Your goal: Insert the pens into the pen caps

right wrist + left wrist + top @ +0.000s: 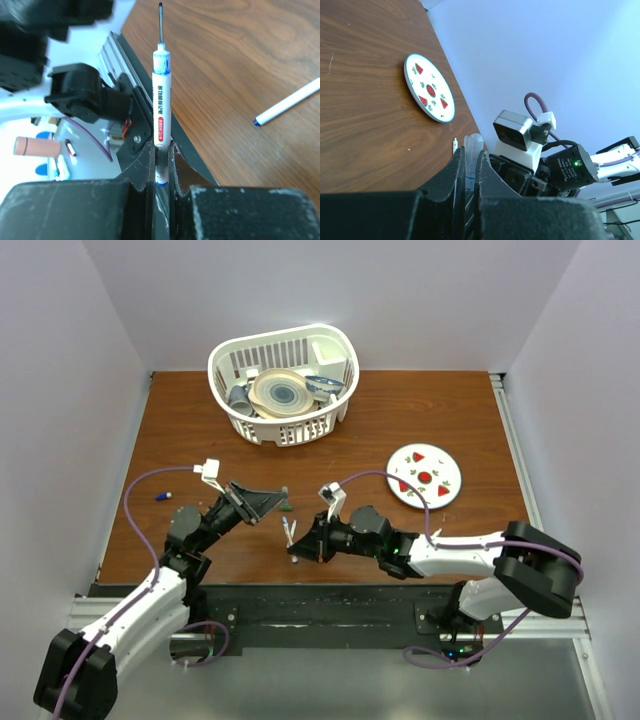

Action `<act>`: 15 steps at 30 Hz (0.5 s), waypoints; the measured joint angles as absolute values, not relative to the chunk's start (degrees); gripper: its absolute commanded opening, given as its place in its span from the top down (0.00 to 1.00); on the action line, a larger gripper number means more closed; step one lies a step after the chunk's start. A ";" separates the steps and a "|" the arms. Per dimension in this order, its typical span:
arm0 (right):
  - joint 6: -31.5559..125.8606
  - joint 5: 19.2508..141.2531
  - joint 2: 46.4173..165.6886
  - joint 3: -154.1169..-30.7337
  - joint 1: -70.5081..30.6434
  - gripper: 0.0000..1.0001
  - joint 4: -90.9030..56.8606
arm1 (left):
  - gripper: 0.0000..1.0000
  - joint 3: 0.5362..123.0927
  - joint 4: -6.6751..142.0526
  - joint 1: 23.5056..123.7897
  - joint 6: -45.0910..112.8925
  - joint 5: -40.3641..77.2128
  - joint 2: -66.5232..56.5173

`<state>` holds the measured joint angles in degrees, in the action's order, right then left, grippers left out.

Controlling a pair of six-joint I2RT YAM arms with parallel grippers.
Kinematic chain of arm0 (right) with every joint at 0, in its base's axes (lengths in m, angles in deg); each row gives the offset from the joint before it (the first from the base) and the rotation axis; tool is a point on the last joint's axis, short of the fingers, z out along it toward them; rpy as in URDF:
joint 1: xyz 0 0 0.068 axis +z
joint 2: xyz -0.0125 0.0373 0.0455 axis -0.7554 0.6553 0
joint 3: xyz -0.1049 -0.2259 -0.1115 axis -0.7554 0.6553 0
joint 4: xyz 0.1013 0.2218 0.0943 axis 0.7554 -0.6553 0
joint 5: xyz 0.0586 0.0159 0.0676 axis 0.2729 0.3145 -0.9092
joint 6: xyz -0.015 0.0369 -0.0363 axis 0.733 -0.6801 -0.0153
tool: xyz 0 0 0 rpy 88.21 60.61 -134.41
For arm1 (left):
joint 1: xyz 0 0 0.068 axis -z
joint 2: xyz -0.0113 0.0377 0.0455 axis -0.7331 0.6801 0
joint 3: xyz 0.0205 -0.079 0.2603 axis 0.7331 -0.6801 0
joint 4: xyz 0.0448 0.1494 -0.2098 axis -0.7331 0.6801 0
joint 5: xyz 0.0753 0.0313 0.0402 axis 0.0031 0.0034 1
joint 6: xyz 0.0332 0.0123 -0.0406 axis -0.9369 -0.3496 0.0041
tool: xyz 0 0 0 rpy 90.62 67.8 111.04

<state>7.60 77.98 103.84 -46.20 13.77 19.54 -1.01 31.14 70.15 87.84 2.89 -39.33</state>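
facing off left of the watermelon plate (425,477) in the overhead view, the left gripper (277,502) and right gripper (298,546) nearly meet, a pen (288,532) raised between them. left wrist view: jaws clenched on a pale cap (474,146), short of the plate. right wrist view: jaws grasp the pen (161,100), tip bare. judged best: line tip with cap mouth, then press slowly.
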 measured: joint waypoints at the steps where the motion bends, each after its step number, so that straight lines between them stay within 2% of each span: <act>1: 7.42 78.29 103.62 -45.96 13.90 1.00 20.13 | 1.00 -1.49 30.77 70.17 88.14 2.92 -39.42; 15: 6.79 81.19 101.39 -45.46 15.15 1.00 21.94 | 1.00 -2.78 27.73 70.48 90.70 5.04 -41.12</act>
<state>6.79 81.19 101.39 -45.46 15.15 21.94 -2.78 27.73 70.48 90.70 5.04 -41.12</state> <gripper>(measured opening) 0.065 0.074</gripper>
